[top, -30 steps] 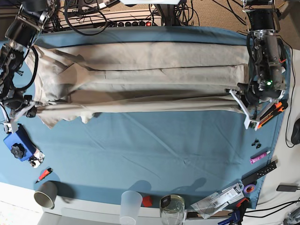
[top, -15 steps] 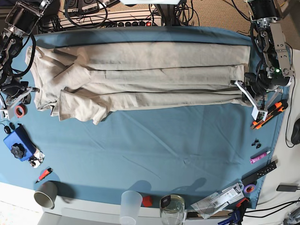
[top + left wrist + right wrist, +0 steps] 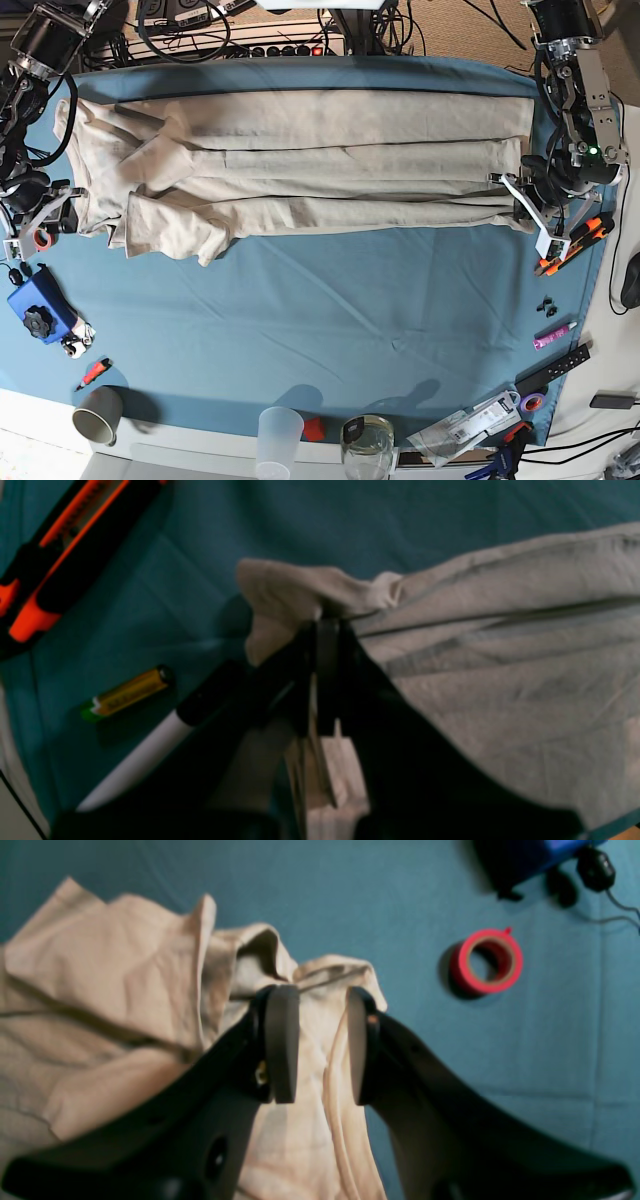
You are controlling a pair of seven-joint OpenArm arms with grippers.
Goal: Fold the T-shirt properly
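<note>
The beige T-shirt [image 3: 330, 170] lies stretched across the far half of the teal tablecloth [image 3: 330, 320], its near edge folded up over the middle. At the right end, my left gripper [image 3: 524, 200] is shut on a bunched corner of the T-shirt [image 3: 500, 680]; in the left wrist view the gripper [image 3: 326, 627] pinches the cloth between closed fingers. At the left end, my right gripper [image 3: 68, 215] stands open. In the right wrist view its two pads [image 3: 282, 1040] hover above the T-shirt [image 3: 100, 990] with no cloth between them.
A red tape roll [image 3: 485, 962] and a blue device [image 3: 38, 305] lie by the right gripper. An orange-black cutter [image 3: 65, 555], a battery [image 3: 127, 692] and a white marker [image 3: 145, 750] lie beside the left gripper. Cups [image 3: 98, 412] and a jar [image 3: 367, 445] line the front edge.
The shirt's near edge was already folded up over its middle. The right gripper has since opened and let go of the cloth; the left one keeps its grip.
</note>
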